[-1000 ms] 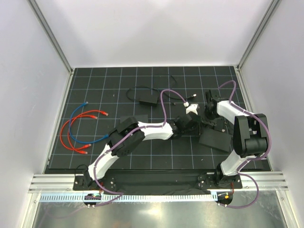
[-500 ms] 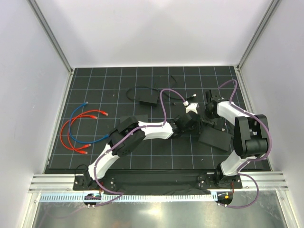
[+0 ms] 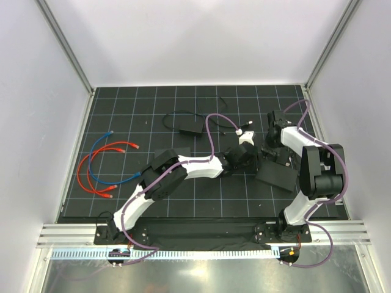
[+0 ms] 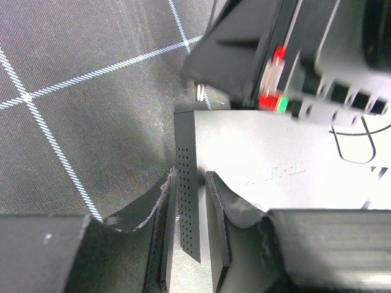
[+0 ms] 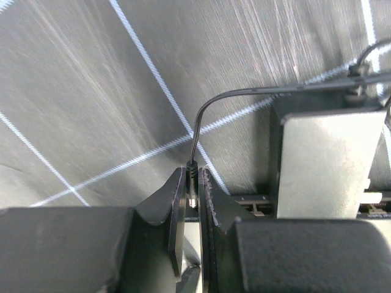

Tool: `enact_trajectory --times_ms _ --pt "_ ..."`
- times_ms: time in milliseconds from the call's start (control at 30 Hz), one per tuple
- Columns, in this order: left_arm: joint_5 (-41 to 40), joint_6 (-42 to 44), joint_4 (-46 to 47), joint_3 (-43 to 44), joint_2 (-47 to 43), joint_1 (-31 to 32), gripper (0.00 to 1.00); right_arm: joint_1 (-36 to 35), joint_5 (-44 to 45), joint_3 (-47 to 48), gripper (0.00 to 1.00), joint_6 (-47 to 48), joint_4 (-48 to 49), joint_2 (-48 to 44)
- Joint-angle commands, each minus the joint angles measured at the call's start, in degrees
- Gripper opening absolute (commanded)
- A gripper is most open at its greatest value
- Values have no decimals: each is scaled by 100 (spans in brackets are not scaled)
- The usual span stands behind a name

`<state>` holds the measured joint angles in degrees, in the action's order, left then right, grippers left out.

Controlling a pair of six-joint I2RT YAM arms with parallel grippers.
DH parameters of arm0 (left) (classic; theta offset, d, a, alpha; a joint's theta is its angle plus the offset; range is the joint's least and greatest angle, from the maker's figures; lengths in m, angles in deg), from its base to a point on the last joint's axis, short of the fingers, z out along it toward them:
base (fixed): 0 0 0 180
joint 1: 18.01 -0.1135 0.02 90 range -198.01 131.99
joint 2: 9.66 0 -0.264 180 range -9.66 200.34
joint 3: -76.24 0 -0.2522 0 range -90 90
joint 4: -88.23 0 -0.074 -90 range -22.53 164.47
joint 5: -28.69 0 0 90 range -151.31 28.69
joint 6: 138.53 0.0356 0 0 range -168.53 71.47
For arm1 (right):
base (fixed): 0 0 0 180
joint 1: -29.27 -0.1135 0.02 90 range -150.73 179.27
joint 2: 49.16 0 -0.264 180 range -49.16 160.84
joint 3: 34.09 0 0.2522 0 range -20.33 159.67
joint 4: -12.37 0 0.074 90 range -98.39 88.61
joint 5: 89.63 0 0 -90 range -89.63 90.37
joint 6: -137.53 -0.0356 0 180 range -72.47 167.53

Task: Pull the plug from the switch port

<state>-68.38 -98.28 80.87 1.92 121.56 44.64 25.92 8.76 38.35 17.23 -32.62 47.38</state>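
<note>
While left hand [image 4: 189,184] pinches the switch [image 4: 275,159] edge, right hand [image 5: 192,181] clamped tight on the plug [image 5: 192,188]

Only the right arm [image 3: 299,139] moved. Over the last second its wrist backed off toward the upper right of the top view, away from the switch [image 3: 276,177]. The black wrist block now sits higher on the grid than before. The purple cable loop [image 3: 303,105] above it swung up and right with it. In the wrist view the right gripper [image 5: 192,183] pinches the plug [image 5: 192,194], with the thin black cord [image 5: 204,110] arching up from it. The plug is now apart from the switch. The switch may have nudged slightly toward the upper left, but the shift is too small to confirm.
</note>
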Motion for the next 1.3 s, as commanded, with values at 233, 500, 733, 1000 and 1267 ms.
enact_trajectory --times_ms 233,500,733,1000,1267 --pt "-31 89 -780 -104 299 45 28 54 243 759 1 15 363 358" --pt "-224 325 -666 -341 -69 37 32 54 611 1111 1 148 -260 -98" --pt "-32 896 -156 -728 -755 19 46 160 982 997 1 279 -771 -828" --pt "609 1284 424 -1369 -1511 -209 50 177 797 1934 1 543 -744 -575" --pt "1190 1135 802 -1835 -1837 -605 51 177 1007 2983 1 17 -1280 -275"
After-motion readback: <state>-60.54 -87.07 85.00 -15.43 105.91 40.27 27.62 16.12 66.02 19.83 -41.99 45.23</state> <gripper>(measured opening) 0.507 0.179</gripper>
